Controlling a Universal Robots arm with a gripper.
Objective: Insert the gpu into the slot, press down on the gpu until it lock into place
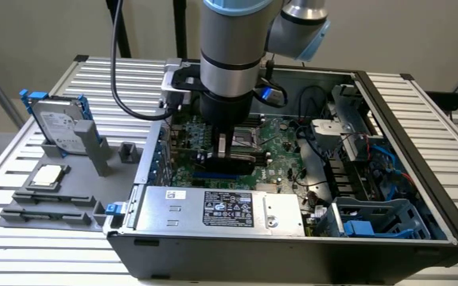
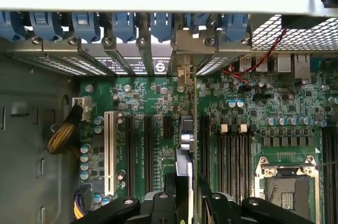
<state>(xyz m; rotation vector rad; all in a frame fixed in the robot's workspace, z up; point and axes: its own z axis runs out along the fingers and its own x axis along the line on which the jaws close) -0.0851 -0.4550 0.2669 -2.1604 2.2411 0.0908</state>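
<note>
- Gripper (image 1: pixel 225 150) is closed on the gpu (image 1: pixel 241 164), a thin glossy-black card w/ green circuit edge, held upright inside the open PC case.
- The card's lower edge sits right at the slot (image 1: pixel 212 177), a long narrow bright-blue plastic strip. We can't tell if it's seated.
- Our read: insertion step, lock not confirmed. It calls for a straight push w/ the card square to the slot.
- Writing: there's a white label on the big silver metal box (image 1: pixel 221 208), but the text is too small to read.
</note>
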